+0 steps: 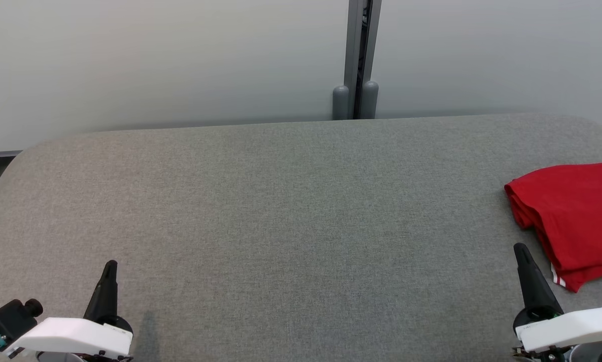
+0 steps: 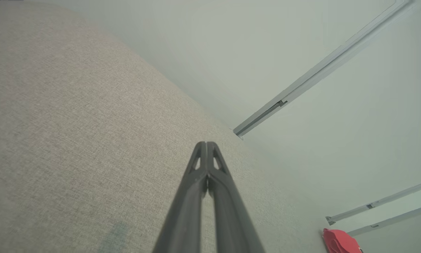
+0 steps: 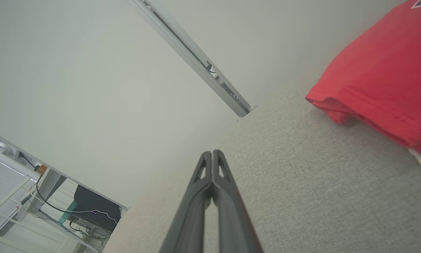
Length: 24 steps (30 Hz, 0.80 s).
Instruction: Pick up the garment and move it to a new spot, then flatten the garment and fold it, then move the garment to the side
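The garment [image 1: 577, 216] is a red shirt, folded into a compact stack at the far right of the grey table [image 1: 281, 211], partly cut off by the frame edge. A white trim shows at its near corner. In the right wrist view the garment [image 3: 382, 80] lies to the upper right, apart from the fingers. It appears small and red [image 2: 340, 242] at the lower right of the left wrist view. My left gripper [image 1: 111, 264] rests shut at the lower left, holding nothing. My right gripper [image 1: 519, 247] is shut and empty, just left of the garment's near edge.
A pale wall with a grey vertical post [image 1: 356, 60] stands right behind the table's far edge. A shelf with cables and dark equipment [image 3: 87, 211] sits beyond the table in the right wrist view.
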Available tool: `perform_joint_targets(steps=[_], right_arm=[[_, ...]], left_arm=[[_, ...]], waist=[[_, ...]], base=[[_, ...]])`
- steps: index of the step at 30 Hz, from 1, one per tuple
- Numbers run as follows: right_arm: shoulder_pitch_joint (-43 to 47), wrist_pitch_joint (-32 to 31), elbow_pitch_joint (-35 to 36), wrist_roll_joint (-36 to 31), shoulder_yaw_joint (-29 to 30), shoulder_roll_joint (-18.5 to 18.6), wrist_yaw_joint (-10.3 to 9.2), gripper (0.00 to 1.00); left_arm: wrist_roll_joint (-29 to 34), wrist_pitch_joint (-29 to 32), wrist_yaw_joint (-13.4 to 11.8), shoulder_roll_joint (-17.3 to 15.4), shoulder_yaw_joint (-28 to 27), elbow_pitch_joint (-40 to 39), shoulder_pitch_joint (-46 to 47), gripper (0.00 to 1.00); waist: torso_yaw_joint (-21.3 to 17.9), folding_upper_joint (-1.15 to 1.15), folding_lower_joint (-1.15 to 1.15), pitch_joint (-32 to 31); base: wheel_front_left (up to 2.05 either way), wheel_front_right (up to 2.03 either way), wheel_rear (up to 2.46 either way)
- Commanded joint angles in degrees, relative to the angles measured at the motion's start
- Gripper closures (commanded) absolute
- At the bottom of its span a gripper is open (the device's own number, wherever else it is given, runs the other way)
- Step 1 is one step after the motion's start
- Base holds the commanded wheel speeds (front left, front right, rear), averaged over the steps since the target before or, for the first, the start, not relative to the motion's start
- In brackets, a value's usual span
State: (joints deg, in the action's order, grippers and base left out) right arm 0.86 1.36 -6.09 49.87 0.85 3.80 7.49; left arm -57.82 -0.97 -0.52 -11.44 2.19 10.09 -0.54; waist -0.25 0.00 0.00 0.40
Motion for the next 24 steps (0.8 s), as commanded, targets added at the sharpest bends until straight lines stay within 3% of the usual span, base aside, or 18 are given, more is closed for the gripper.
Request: perform_joint_targets(steps=[1, 24], right_arm=[[-1.6, 0.4, 0.5, 1.7, -0.1, 0.3, 0.01, 1.00], [-4.2, 0.6, -2.9, 16.0, -0.7, -0.1, 0.01, 1.00]], left_arm=[[-1.4, 0.4, 0.4, -0.1, -1.0, -0.1, 1.8, 1.00], [-12.8, 5.3, 3.1, 2.2, -5.9, 3.0, 5.5, 1.00]], waist=[[0.0, 0.00, 0.00, 0.0], [0.1, 0.00, 0.00, 0.0]], base=[[0.00, 0.00, 0.00], [0.00, 0.00, 0.00]])
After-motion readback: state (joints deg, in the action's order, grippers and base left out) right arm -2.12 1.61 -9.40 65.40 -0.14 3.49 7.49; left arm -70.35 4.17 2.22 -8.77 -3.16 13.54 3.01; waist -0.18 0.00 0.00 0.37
